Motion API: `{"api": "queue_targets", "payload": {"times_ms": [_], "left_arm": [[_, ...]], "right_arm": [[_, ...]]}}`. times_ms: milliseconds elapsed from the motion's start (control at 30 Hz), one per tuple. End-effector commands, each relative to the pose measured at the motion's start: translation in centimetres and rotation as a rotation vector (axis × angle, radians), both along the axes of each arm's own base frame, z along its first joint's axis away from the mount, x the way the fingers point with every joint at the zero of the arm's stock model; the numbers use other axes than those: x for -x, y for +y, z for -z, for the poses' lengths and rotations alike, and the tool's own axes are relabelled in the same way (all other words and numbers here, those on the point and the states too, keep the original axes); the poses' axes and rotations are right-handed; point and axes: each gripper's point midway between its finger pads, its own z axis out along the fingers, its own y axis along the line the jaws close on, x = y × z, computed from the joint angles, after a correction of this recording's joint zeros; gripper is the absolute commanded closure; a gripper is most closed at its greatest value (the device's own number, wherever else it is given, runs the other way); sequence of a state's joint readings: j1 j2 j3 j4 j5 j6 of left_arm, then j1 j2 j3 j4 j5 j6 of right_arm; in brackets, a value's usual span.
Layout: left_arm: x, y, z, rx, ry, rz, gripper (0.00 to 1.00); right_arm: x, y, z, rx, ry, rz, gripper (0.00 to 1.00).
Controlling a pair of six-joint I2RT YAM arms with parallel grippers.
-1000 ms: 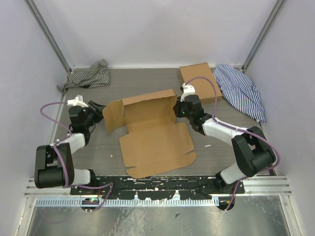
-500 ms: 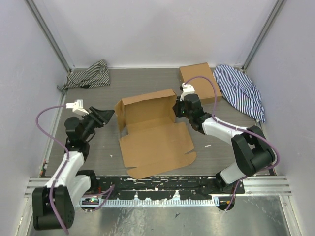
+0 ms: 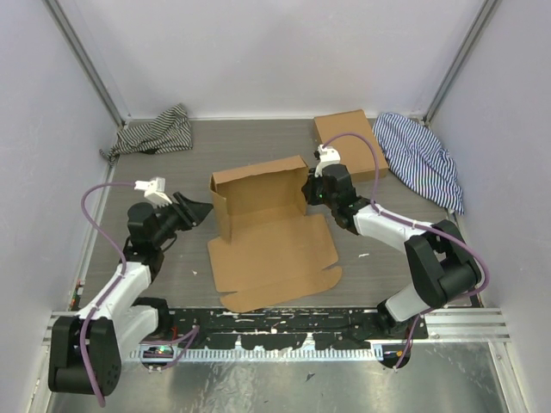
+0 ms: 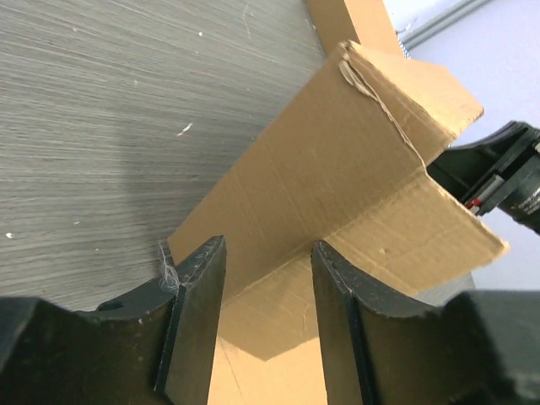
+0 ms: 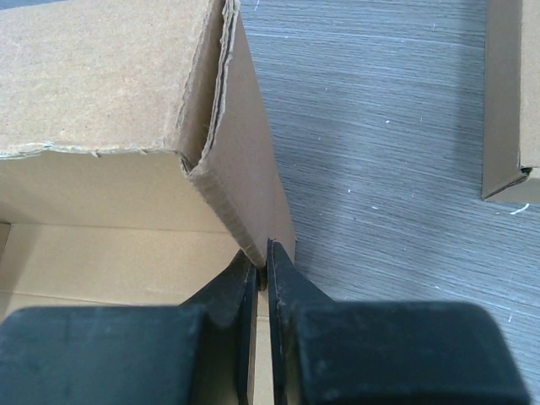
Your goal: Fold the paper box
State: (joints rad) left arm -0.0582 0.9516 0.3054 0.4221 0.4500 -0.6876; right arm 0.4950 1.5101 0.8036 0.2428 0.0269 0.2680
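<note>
The right end effector is pinched tight on the upright right wall of the paper box. The left end effector gapes empty against the left wall. The box sits mid-desk, its front panel flat.

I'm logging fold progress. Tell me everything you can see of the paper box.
The paper box is brown corrugated cardboard, partly folded. Its back wall and both side walls stand up; the large tabbed panel lies flat, toward the arms. Corner edges look frayed. The right gripper has its jaws shut on the right wall's edge. The left gripper, jaws open, faces the left wall, its fingertips pressing against it.
</note>
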Motion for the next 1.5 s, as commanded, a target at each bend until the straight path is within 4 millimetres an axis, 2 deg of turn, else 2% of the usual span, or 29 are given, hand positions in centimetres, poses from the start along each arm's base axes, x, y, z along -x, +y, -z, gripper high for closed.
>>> {"api": "queue_targets", "payload": {"times_ms": [0, 200, 367, 633, 867, 1167, 1367, 1467], "left_arm": [[-0.5, -1.0, -2.0, -0.065, -0.086, 0.013, 0.48], [-0.1, -2.4, -2.5, -0.095, -0.124, 0.026, 0.47], [0.0, -2.9, -2.1, -0.155, -0.120, 0.001, 0.47], [-1.1, -2.9, -1.5, -0.276, -0.118, -0.071, 0.47], [-1.8, -4.4, -1.0, -0.396, -0.117, -0.071, 0.49], [-2.1, -1.7, 0.4, -0.540, -0.041, -0.236, 0.51], [-2.3, -1.4, 1.5, -0.569, -0.034, -0.277, 0.51], [-2.4, -1.2, 2.1, -0.593, -0.030, -0.301, 0.55]], "right_arm": [[-0.4, 0.8, -2.6, -0.051, -0.051, -0.020, 0.99], [-0.2, 0.7, -2.7, -0.051, -0.050, -0.022, 0.99], [0.0, 0.8, -2.7, -0.057, -0.047, -0.027, 0.99], [0.9, 1.0, -2.7, -0.073, -0.037, -0.048, 0.99], [1.8, 1.7, -2.7, -0.066, -0.048, -0.073, 0.98], [2.7, 2.2, -3.0, -0.052, -0.074, -0.087, 0.98], [3.7, 2.9, -3.5, -0.061, -0.095, -0.114, 0.98], [3.9, 2.9, -3.5, -0.055, -0.095, -0.109, 0.98]]}}
